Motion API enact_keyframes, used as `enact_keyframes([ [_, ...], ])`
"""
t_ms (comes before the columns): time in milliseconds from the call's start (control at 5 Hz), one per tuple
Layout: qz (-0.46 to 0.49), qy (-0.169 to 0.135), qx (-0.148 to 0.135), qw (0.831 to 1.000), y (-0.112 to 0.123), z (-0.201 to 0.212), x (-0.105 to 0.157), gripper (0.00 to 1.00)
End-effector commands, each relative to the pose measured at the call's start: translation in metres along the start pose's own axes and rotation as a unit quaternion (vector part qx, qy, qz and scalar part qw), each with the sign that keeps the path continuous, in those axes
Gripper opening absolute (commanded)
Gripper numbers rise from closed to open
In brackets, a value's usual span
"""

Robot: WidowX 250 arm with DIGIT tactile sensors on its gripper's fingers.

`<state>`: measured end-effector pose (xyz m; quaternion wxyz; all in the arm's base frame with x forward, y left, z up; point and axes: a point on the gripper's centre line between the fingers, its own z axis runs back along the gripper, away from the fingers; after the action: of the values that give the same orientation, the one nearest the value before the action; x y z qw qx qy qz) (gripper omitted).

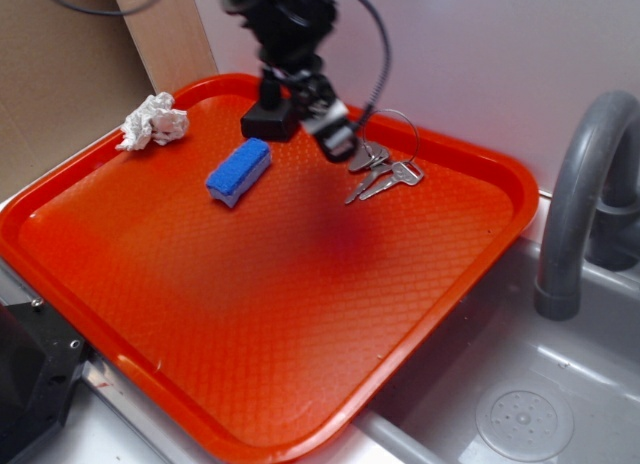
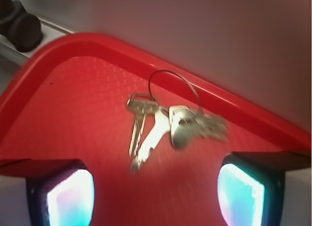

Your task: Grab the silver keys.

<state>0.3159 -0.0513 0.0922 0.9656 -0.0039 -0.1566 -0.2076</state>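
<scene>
Keys (image 1: 383, 173) lying flat on the tray (image 1: 300, 384) near its far rim, the wire ring (image 2: 175, 87) rising toward that rim; gripper (image 2: 156, 187) hovering just left of the keys, fingers (image 2: 66, 197) spread wide, nothing between them; sponge (image 1: 239, 172) left of the gripper; crumpled paper (image 1: 152, 120) at the far left rim; faucet (image 1: 590, 194) and sink (image 1: 520, 414) to the right.
</scene>
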Motion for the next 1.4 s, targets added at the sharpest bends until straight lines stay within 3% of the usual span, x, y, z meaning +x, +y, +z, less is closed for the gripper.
enact_keyframes([
  [0,-0.020,-0.019,-0.004,1.000,0.038,-0.005,0.038,1.00],
  [200,-0.026,-0.024,-0.009,0.999,0.042,-0.002,0.042,1.00],
  [400,-0.039,-0.005,-0.033,0.999,0.036,-0.012,0.036,1.00],
  [800,-0.038,-0.026,-0.016,0.999,0.030,-0.031,0.039,1.00],
  [1200,-0.083,-0.011,-0.075,0.994,0.025,-0.037,0.041,1.00],
])
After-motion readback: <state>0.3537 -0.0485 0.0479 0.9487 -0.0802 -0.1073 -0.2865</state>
